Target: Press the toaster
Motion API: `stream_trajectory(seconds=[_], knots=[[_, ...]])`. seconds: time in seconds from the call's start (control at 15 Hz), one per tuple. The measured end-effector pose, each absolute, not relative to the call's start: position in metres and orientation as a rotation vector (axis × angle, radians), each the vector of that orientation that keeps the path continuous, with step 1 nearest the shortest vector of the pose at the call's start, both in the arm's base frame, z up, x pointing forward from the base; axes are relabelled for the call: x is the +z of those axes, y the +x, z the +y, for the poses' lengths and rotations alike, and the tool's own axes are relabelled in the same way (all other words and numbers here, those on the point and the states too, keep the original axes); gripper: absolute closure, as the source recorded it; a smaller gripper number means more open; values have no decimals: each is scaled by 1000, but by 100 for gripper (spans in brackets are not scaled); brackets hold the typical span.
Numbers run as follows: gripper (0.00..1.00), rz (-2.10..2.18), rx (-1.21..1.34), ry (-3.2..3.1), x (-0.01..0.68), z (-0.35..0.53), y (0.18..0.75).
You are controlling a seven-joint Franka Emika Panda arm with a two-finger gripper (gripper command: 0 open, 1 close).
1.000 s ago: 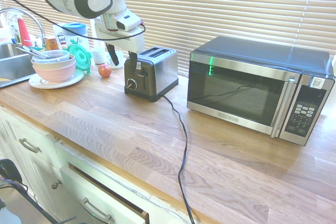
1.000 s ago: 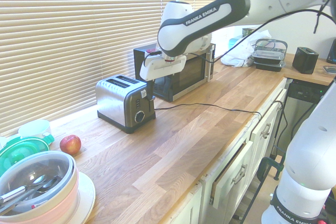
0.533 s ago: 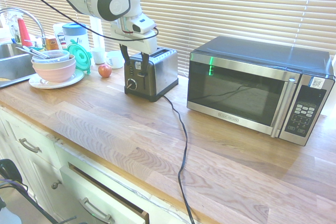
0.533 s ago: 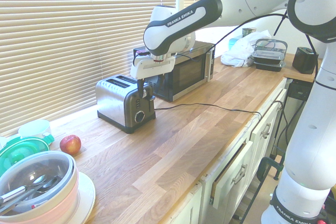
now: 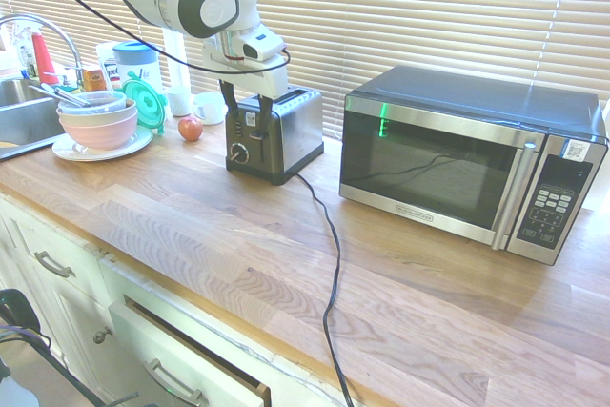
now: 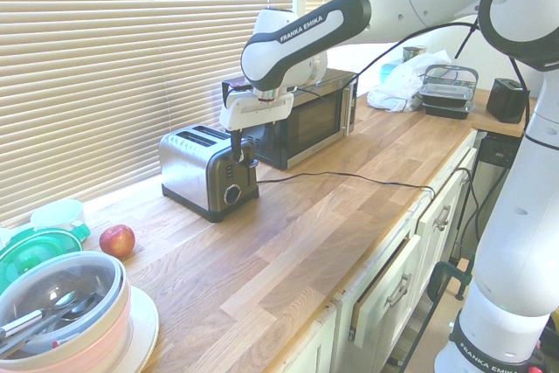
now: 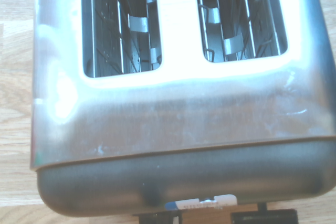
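Steel-and-black microwave (image 5: 467, 164) on wooden counter (image 5: 238, 235), red apple (image 6: 117, 240), stacked bowls (image 5: 97, 121) beside sink (image 5: 17, 107)

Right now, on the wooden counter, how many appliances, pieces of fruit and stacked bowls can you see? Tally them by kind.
Appliances: 3, two toasters and the microwave
Fruit: 1, the red apple
Stacked bowls: 3, a grey bowl and a cream bowl inside a pink bowl, on a white plate
Total: 7

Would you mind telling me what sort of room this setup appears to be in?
Most likely a home kitchen: a wooden countertop carries a toaster and a microwave, with a sink and stacked bowls at one end.
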State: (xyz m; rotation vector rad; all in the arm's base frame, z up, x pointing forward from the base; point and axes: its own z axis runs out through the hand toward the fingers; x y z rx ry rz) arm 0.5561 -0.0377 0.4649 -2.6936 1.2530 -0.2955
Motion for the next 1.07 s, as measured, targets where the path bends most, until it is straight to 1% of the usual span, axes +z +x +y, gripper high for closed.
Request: stream_trajectory(seconds=[0.53,0.8,1.07], knots=[[100,1242,-277,-2684,461,-38,556],[100,1235,-244,-2661,451,-54,555],[100,1240,-268,-2653,455,-67,556]])
